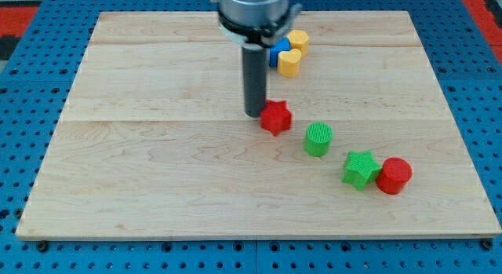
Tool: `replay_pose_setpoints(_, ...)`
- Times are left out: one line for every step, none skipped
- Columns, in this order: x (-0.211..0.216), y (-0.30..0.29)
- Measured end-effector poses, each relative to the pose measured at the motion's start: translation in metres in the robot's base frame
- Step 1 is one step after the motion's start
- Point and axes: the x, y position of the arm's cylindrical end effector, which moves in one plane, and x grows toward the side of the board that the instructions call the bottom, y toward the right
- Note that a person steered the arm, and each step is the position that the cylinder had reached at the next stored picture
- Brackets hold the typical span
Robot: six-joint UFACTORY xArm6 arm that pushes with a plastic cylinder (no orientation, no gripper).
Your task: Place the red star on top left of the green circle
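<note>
One camera covers everything, so no second view overlaps with it. It sits high on the near side of the table (157, 188) and looks down and forward at a slant: the table's far edge runs shorter along the upper part of the frame, its near edge wider along the bottom. It stands far enough back that nearly all four table edges fit inside the frame, with blue pegboard (23, 148) showing at left, right and bottom. The arm (252, 15) enters from the top centre, cut off by the upper frame edge, so its mounting stays outside the picture.
</note>
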Motion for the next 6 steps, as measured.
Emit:
replay_pose_setpoints(0.046,0.033)
replay_pose_setpoints(0.069,0.071)
replay_pose_setpoints(0.071,0.050)
replay_pose_setpoints(0.048,0.001)
replay_pose_setpoints(0.014,0.006)
replay_pose_setpoints(0.020,0.069)
